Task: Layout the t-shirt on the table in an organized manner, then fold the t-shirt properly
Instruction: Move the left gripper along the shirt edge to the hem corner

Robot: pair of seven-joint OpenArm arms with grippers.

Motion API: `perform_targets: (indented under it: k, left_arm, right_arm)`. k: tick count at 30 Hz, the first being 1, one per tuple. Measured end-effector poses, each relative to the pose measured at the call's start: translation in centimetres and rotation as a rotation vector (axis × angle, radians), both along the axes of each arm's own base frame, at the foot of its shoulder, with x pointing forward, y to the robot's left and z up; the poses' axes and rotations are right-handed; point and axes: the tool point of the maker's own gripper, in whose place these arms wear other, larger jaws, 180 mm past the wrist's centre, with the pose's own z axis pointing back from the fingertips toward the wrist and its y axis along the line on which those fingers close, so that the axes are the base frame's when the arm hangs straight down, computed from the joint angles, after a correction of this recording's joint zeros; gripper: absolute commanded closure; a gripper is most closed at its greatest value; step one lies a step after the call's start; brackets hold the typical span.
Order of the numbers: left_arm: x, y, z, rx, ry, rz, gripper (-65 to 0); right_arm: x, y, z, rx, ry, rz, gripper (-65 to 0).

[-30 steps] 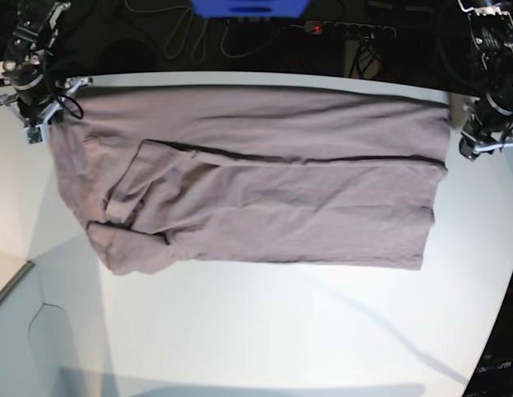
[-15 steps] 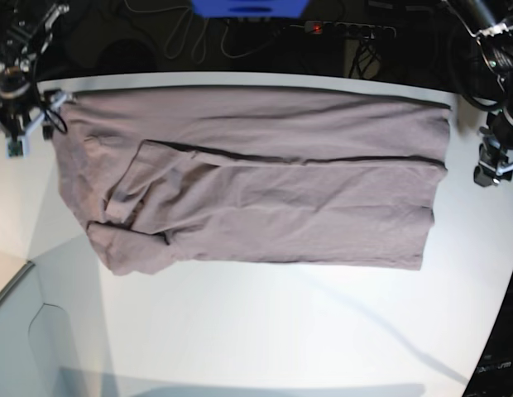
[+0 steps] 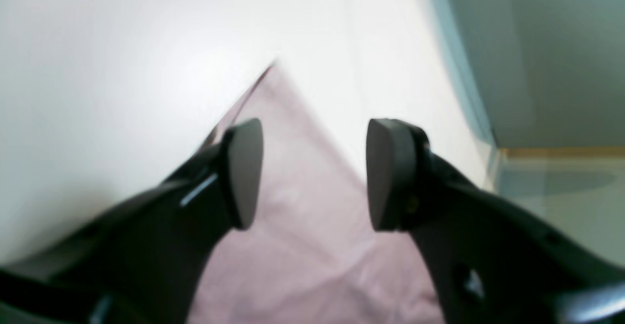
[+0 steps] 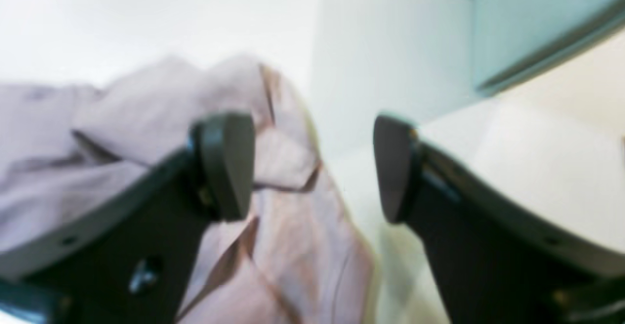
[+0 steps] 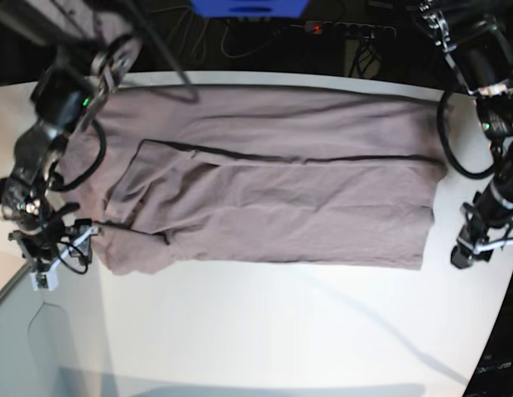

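The mauve t-shirt [image 5: 273, 182] lies flat across the far half of the white table [image 5: 281, 331], folded lengthwise, with a rumpled sleeve at its left end. My right gripper [image 5: 51, 269] is open and empty, just off the shirt's near left corner. In the right wrist view it [image 4: 312, 168] hangs over the shirt's creased edge [image 4: 288, 246]. My left gripper [image 5: 465, 255] is open and empty, right of the shirt's near right corner. In the left wrist view it [image 3: 312, 172] hovers over a pointed corner of the shirt [image 3: 302, 246].
A power strip [image 5: 347, 29], cables and a blue object [image 5: 248, 7] lie behind the table's far edge. The table's curved edge [image 5: 16, 285] runs close to my right gripper. The table's edge [image 3: 464, 94] also shows right of my left gripper.
Both arms have moved from the shirt's far corners toward the near side, each ending beside a near corner. The shirt has not moved.
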Motion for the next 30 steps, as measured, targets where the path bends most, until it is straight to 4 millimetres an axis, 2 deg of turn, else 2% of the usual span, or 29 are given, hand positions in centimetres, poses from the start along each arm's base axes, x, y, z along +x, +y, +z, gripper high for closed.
perform_targets:
  k: [5,9,12,16,18,22,25,27,30]
  left_arm:
    - [1.5,0.1,-3.5,0.097,0.087,0.019,-32.8]
    - [4.3,-0.6,-4.3,0.18,0.097,0.005,-32.8]
    - [5.7,-1.1,-4.7,0.208,0.098,-0.001,-32.8]
    - [6.2,-0.8,-6.9,0.262,0.163,0.002,-32.8]
    - [6.6,-1.4,-8.0,0.295,0.189,-0.018,-32.8]
    - [7.9,-2.2,-8.5,0.385,0.176,-0.047,-32.8]
    - [7.6,-2.1,-9.5,0.43,0.186,-0.049,-32.8]
    - [6.8,-2.0,-10.9,0.446,0.225,-0.061,-32.8]
    - [6.5,-1.9,-11.8,0.495,0.249,-0.083,-32.8]
  right_arm:
    - [0.8,-0.1,-3.5,0.103,0.122,0.015,-38.6]
    - [2.0,0.7,-3.6,0.156,0.069,0.022,-38.6]
    - [1.7,1.3,-4.4,0.17,0.08,0.029,-38.5]
    - [0.5,1.7,-5.8,0.182,0.113,0.031,-38.6]
    - [0.3,1.9,-6.1,0.185,0.122,0.033,-38.6]
    - [0.4,1.8,-5.9,0.188,0.111,0.03,-38.6]
    - [-0.3,1.6,-6.6,0.185,0.131,0.028,-38.6]
    - [-0.6,1.6,-6.8,0.182,0.142,0.029,-38.6]
    - [-0.3,1.6,-6.5,0.183,0.13,0.029,-38.5]
